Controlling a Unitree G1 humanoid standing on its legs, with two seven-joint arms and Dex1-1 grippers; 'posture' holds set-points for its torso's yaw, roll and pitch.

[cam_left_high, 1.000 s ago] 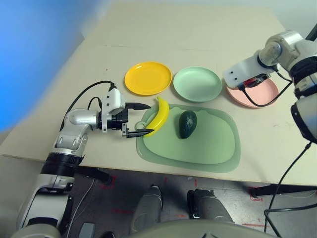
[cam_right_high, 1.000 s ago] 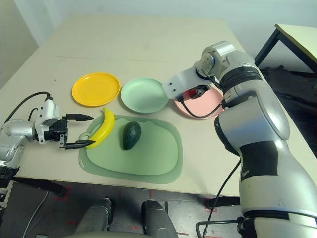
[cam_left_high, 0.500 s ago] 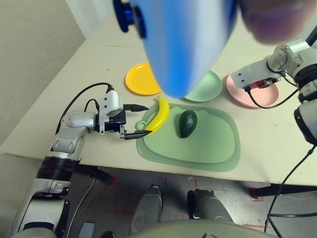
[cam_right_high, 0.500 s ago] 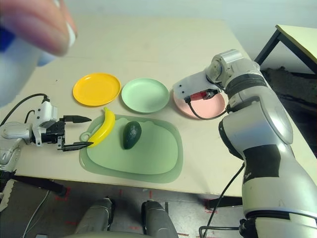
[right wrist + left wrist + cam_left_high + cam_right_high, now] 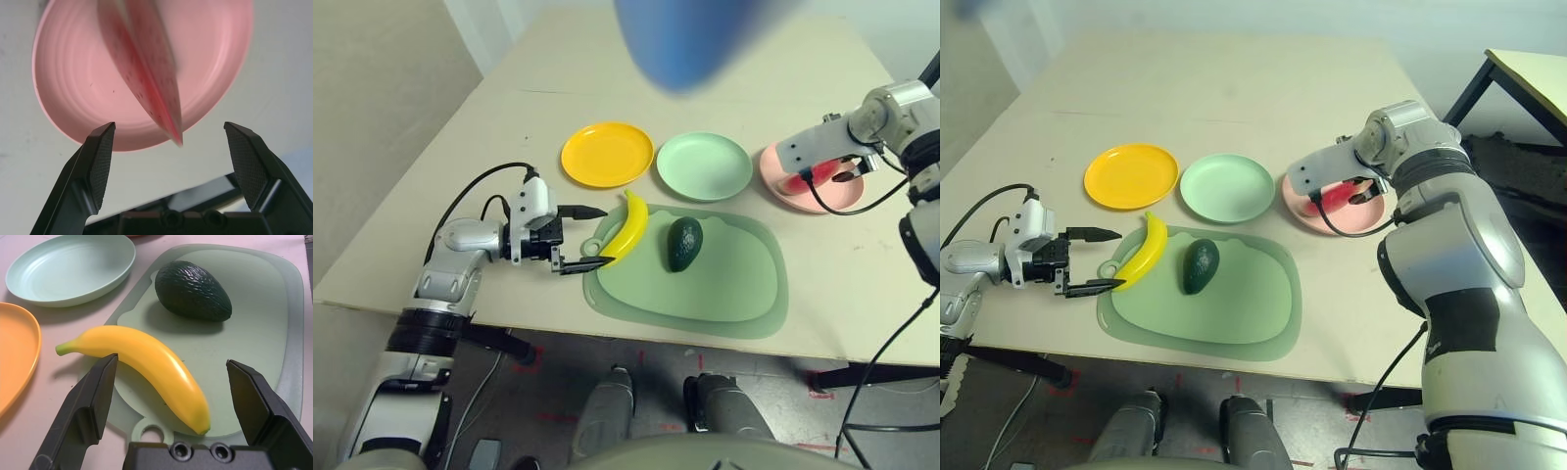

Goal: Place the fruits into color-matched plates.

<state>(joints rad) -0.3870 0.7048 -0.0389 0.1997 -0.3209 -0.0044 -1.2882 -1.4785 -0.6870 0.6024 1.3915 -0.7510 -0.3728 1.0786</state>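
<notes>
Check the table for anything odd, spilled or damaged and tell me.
No spill or damage stands out. One oddity: a blurred blue shape intrudes at the top of the left eye view, above the far side of the table; what it is, I cannot tell. The plates look level.

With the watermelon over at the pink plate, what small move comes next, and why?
I would probably ease the right hand up and back from the pink plate: its fingers stand open, and the watermelon wedge appears to lie on that plate. The left hand waits open by the banana.
</notes>
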